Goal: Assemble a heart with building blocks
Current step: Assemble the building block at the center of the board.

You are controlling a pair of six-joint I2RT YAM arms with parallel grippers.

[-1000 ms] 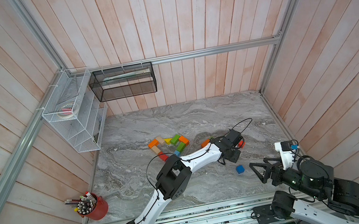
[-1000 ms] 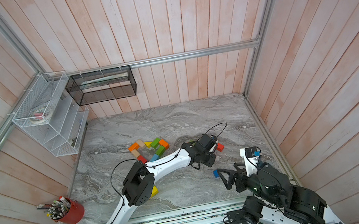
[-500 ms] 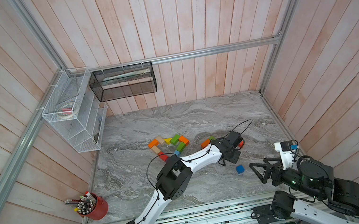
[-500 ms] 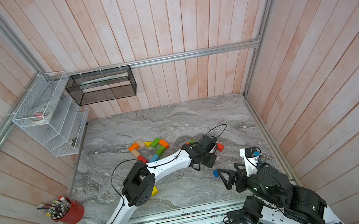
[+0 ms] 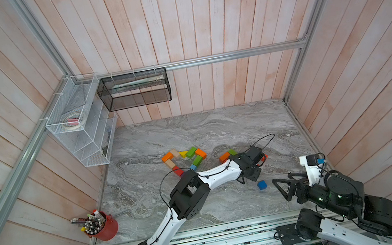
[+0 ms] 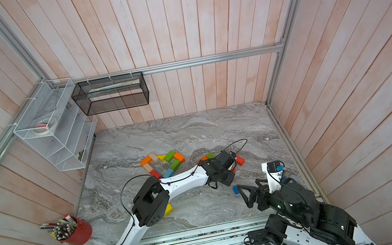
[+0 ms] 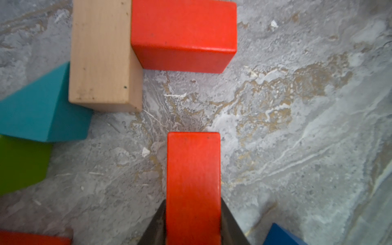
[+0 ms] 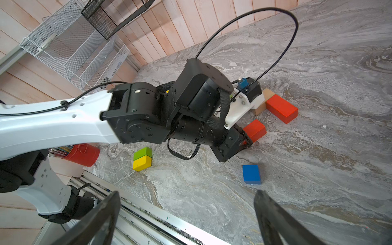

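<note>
While the left gripper point(image 7: 193, 203) pinches one end of a red brick point(image 7: 193, 167), with its two dark fingers point(image 7: 159, 224) pressed on the brick's long sides, the brick sticks straight out ahead of the fingers like a pointing stick. Its free end points at a second red brick point(image 7: 183, 31). That one lies crossways a little way ahead and touches a tan brick point(image 7: 101, 55). There is bare table point(image 7: 297, 127) between the two red ones. I cannot tell if the held brick rests on the table or hangs just above it. In a top view the half-made heart point(image 5: 191, 152) lies off to the robot's left of this gripper, close to it. So I think the brick must only be shifted a little and maybe turned to fit the gap. The left arm is much nearer the heart. The right gripper point(image 8: 186, 212) hangs with its fingers spread wide and empty, near a blue cube point(image 8: 251, 174).
</note>
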